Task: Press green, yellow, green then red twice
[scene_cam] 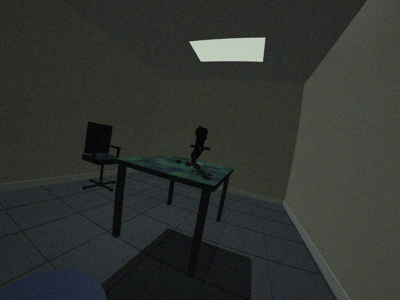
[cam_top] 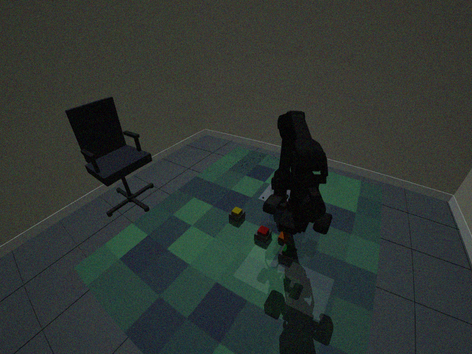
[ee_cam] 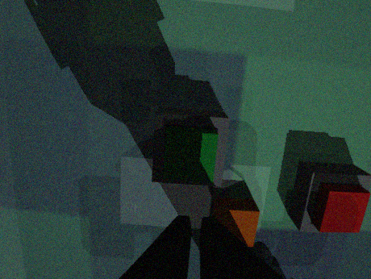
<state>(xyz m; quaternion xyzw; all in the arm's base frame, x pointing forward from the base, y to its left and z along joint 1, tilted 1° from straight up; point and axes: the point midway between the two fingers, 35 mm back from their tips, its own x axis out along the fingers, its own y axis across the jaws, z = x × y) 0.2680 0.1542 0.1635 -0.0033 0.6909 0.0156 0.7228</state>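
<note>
The green button (ee_cam: 209,153) (cam_top: 284,248) stands on its dark base, mostly in the arm's shadow. My gripper (ee_cam: 194,227) (cam_top: 292,252) is shut and empty. In the wrist view its tips show just below the green button, over the near edge of its base; they appear raised, but the exact height is unclear. In the top view the fingers partly hide this button. The red button (cam_top: 262,229) (ee_cam: 347,211) stands beside it, to the right in the wrist view. The yellow button (cam_top: 236,210) stands farther left in the top view. Both caps are up.
An orange block (cam_top: 281,238) (ee_cam: 247,226) lies close to the green button and right of the fingertips in the wrist view. The checkered table (scene_cam: 145,164) carries everything. The arm's shadow falls across it. An office chair (cam_top: 120,163) (scene_cam: 100,156) stands beyond the table.
</note>
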